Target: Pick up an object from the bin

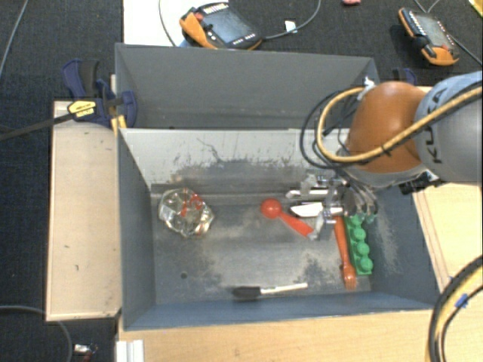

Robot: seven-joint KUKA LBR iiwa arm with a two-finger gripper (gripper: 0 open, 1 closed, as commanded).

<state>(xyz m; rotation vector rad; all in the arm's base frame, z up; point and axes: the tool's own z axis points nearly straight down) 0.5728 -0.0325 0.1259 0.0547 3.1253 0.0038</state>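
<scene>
My gripper [323, 204] hangs low over the right half of the bin, right above the handle end of a red spoon [273, 209]. The spoon's round bowl lies to the gripper's left, and its handle runs right and down under the gripper. Just right of the gripper, a green knobbly block [360, 246] lies along an orange stick [343, 251].
A clear crumpled plastic ball with red specks [185, 212] rests at the left of the bin floor. A thin stick with a black end and a white end [268, 289] lies along the front wall. The arm with its orange cover and cables comes in over the bin's right side.
</scene>
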